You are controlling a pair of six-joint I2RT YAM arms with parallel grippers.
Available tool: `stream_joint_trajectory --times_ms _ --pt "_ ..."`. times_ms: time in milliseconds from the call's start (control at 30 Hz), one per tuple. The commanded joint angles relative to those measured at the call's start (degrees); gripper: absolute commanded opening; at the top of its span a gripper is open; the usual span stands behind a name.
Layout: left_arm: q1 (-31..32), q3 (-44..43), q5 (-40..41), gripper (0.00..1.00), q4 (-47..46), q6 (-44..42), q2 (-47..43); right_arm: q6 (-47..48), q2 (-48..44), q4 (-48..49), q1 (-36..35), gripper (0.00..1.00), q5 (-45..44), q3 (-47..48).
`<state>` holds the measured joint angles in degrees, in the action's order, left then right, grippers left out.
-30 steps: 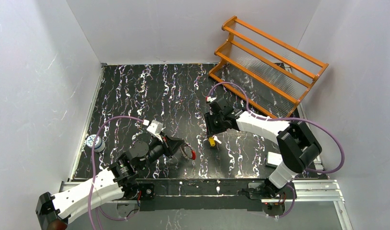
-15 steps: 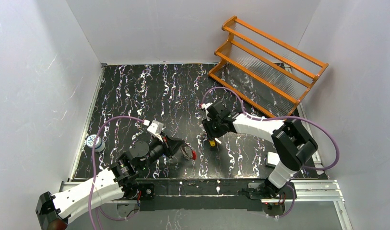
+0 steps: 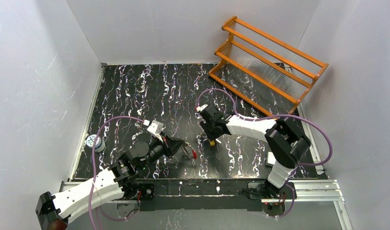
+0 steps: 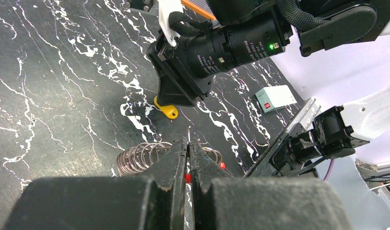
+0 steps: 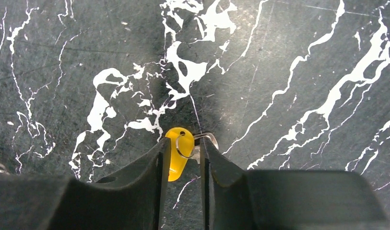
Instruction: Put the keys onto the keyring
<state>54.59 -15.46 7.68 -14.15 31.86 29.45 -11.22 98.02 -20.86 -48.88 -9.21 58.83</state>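
Observation:
My left gripper [image 3: 185, 148] is shut on the keyring [image 3: 191, 153], a thin wire coil with a red section, held well above the table. In the left wrist view the fingers [image 4: 176, 163] pinch the wire away from its red bit, and the keyring's coil [image 4: 137, 158] sticks out to the left. My right gripper [image 3: 211, 136] points down at a yellow-headed key [image 3: 212, 142]. In the right wrist view its jaws stand narrowly apart astride the yellow key [image 5: 176, 165]. A small ring and a silvery key [image 5: 209, 139] lie by the right finger. I cannot tell whether the fingers touch them.
An orange slatted rack [image 3: 267, 62] stands at the back right. A small white box [image 3: 273, 158] lies at the front right, and a small white-and-blue object [image 3: 94, 142] lies by the left edge. White walls enclose the black marbled table [image 3: 149, 91].
My right wrist has swung to the left above the yellow key, which stays in place. The left gripper and the keyring have not moved.

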Motion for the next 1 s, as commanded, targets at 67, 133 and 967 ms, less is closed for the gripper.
stream_joint_trajectory --times_ms 67,133,967 --pt "0.17 0.0 -0.19 0.0 -2.25 0.47 -0.38 0.36 1.23 -0.4 -0.47 0.23 -3.71 3.28" --pt "0.17 0.08 -0.3 0.0 -2.35 0.57 -0.44 0.48 1.34 -0.45 -0.5 0.14 -4.06 3.5" --pt "0.17 -4.94 -6.0 0.0 -0.77 -13.71 -0.04 6.88 -26.41 13.77 0.02 0.01 16.8 -5.18"
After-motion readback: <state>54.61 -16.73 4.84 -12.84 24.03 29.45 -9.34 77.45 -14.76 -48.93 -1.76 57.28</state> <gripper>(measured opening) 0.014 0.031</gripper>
